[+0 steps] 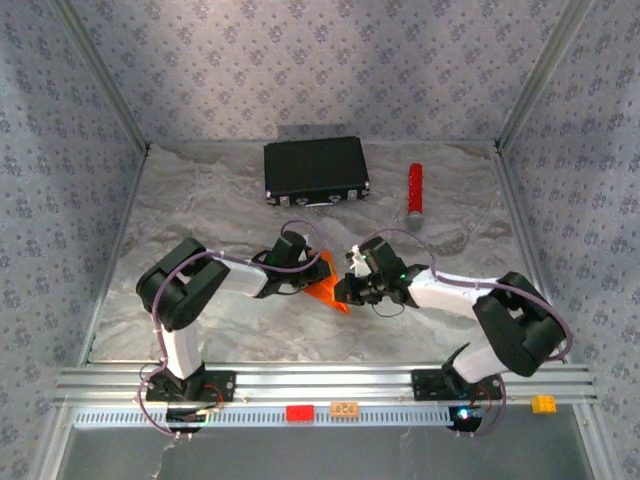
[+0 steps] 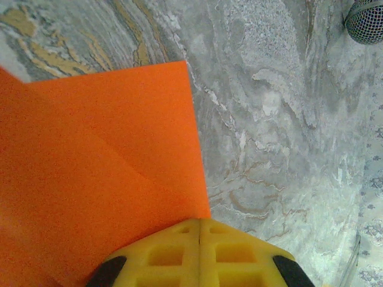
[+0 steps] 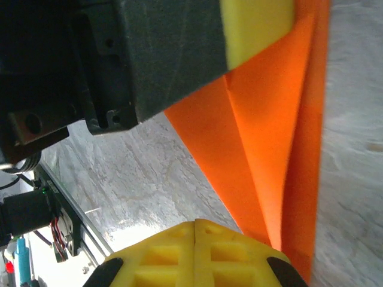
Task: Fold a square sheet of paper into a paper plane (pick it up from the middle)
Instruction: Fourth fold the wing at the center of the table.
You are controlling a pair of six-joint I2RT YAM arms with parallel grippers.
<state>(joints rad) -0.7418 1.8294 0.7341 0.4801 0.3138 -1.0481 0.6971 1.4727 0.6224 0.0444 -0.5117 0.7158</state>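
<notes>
Bottom of top view: rail (image 1: 250, 385) with red block (image 1: 299, 412), orange block (image 1: 345, 408), yellow block (image 1: 543, 403) at right. Centre frame: left pincer (image 1: 308, 283) clenched on creased orange paper (image 1: 330, 296), pads meeting at paper's corner. From right, right pincer (image 1: 347, 291) clenched, pads together; paper runs past one pad, pinch unclear. Paper sits between both pincers over grey marbled counter (image 1: 200, 200). Beyond: black case (image 1: 315, 170) upper centre, red cylinder (image 1: 414, 190) right of it.

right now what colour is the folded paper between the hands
The paper is bright orange, best seen in the left wrist view.
</notes>
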